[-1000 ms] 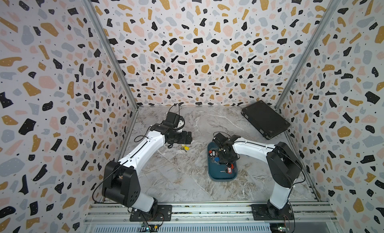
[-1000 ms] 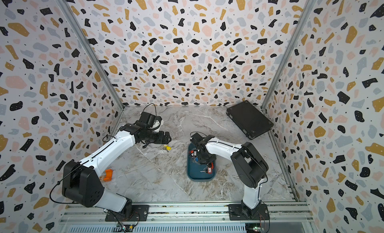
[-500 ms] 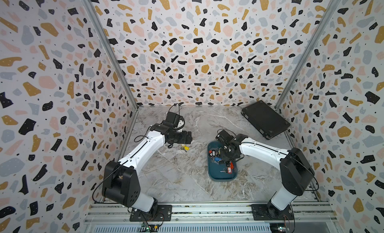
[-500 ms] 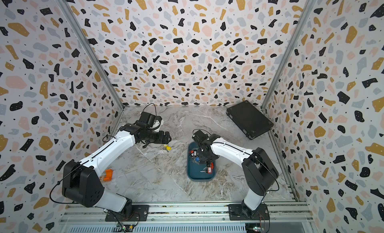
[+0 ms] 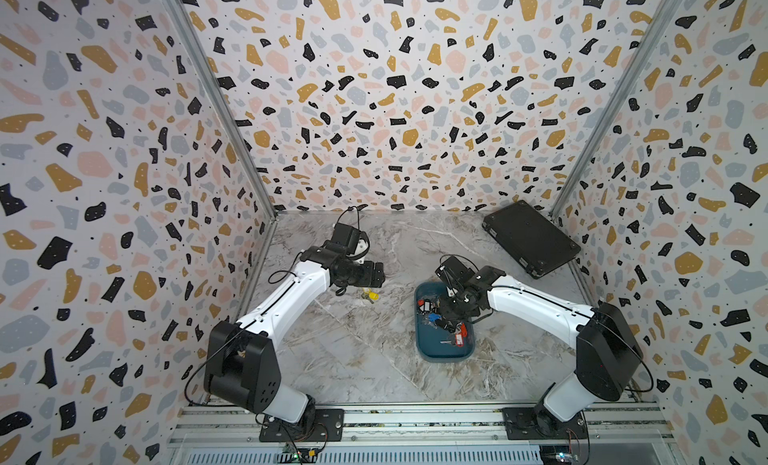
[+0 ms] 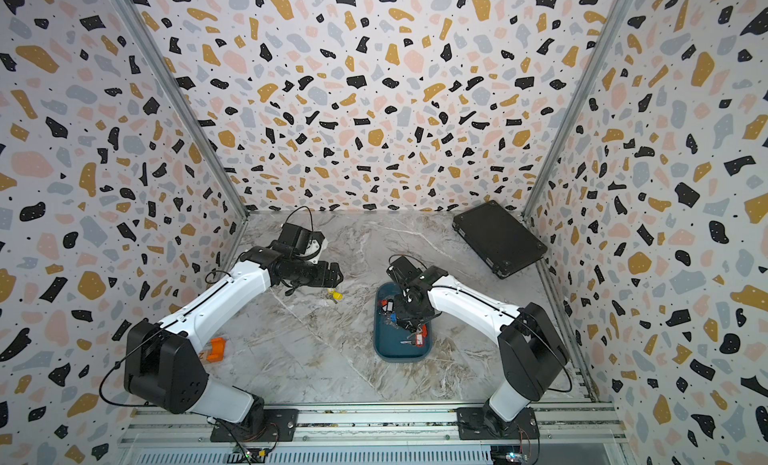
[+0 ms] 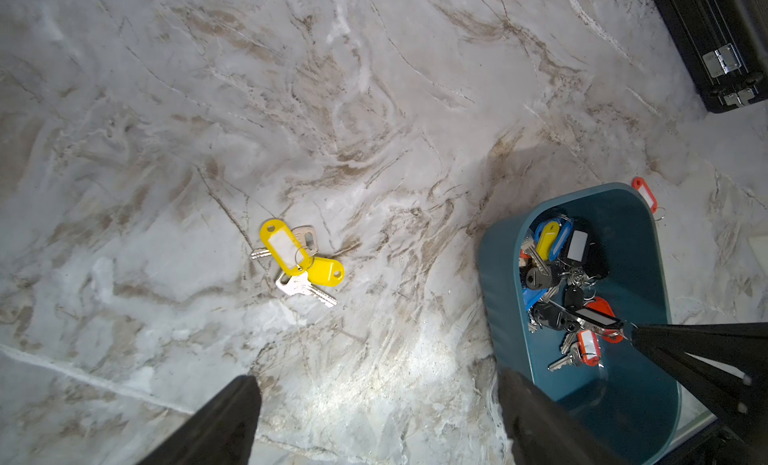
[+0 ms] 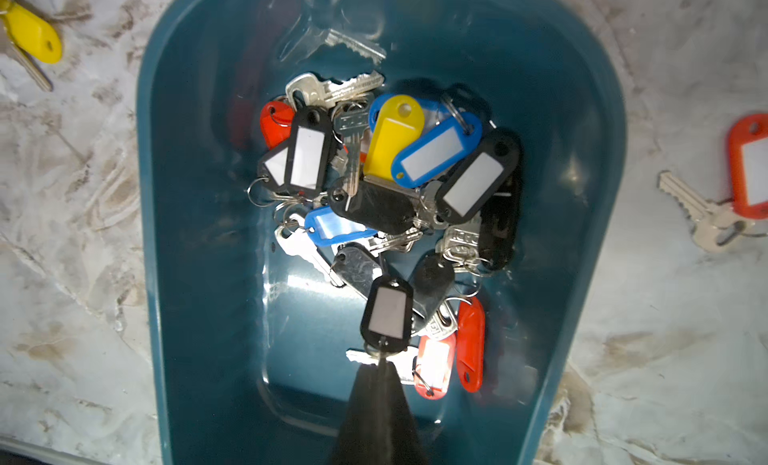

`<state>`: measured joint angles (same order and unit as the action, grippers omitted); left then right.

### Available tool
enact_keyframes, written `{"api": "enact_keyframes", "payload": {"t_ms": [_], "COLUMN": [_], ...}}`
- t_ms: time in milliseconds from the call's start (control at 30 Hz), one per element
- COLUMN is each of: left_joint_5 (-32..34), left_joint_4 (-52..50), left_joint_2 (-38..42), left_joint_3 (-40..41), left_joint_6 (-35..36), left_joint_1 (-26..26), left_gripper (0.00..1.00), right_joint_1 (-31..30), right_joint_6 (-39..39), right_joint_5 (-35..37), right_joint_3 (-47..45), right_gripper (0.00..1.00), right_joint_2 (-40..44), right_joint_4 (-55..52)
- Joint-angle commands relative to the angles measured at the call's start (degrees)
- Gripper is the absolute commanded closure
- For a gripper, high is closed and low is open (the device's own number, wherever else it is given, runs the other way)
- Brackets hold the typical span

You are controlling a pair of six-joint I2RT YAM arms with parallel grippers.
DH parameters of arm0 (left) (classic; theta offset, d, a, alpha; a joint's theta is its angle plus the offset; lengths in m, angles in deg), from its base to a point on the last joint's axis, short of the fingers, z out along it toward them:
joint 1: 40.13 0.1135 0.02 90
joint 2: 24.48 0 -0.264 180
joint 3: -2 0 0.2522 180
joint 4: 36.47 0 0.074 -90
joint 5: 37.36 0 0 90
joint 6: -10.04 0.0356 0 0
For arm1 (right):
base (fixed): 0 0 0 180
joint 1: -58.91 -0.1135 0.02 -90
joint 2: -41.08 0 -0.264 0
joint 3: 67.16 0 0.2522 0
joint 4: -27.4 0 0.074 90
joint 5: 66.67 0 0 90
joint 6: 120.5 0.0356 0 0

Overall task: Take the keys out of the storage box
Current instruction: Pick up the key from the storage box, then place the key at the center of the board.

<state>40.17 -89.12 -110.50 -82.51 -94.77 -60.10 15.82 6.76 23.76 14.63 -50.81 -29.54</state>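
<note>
1. Closure on the right: over the last second the right gripper (image 8: 380, 361) has gone from a sliver of gap to fully pinched. Its arm (image 5: 536, 305) has stretched out, the elbow swung away from the storage box (image 8: 187, 234).
2. Its tips now nip the ring end of a black-tagged key (image 8: 388, 313). The tag lies just ahead of the fingertips, over the box floor. We judge the pick made and the lift-out next.
3. The other keys (image 8: 415, 164) sit heaped in the box beyond that tag, so most of the task remains.
4. The left gripper (image 7: 378, 377) has not shifted: jaws spread wide, holding nothing. Two yellow-tagged keys (image 7: 297, 257) lie on the marble table (image 7: 374, 110) ahead of its fingers, already out.
5. A red-tagged key (image 8: 744, 168) lies outside the box, off to one side of the right gripper, its tag cut off at the frame edge.
6. The closed fingers cover the contact, so we cannot tell whether they hold the ring or the key's head.
7. In both top views the right wrist hides much of the heap.
8. An orange object (image 6: 216, 348), well behind the left gripper, shows in a top view only and is too small to identify.
</note>
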Motion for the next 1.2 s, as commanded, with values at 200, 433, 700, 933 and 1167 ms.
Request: {"api": "enact_keyframes", "payload": {"t_ms": [200,433,700,933,1167], "left_joint_5": [-0.8,-0.9,-1.2,-1.5,-2.1], "left_joint_4": [0.8,0.7,0.9,0.9,0.7], "left_joint_2": [0.5,0.5,0.8,0.5,0.0], "left_joint_3": [0.2,0.2,0.3,0.5,0.5], "left_joint_6": [0.1,0.1,0.2,0.3,0.3], "left_joint_1": [-0.1,-0.1,-0.1,-0.1,-0.2], "left_gripper": [0.07,0.07,0.07,0.07,0.07], "right_joint_1": [3.8,11.4,21.5,23.2,23.8], "right_joint_6": [-0.7,-5.2,-9.6,-9.1,-8.9], "right_joint_5": [-1.5,0.7,3.2,3.1,2.9], "right_joint_3": [2.4,4.6,-1.3,-9.9,-12.0], "right_gripper": [1.0,1.0,1.0,1.0,0.83], "right_joint_2": [5.4,11.6,16.1,13.7,12.8], "right_joint_4": [-3.0,-9.6,-12.8,-9.4,-8.9]}}
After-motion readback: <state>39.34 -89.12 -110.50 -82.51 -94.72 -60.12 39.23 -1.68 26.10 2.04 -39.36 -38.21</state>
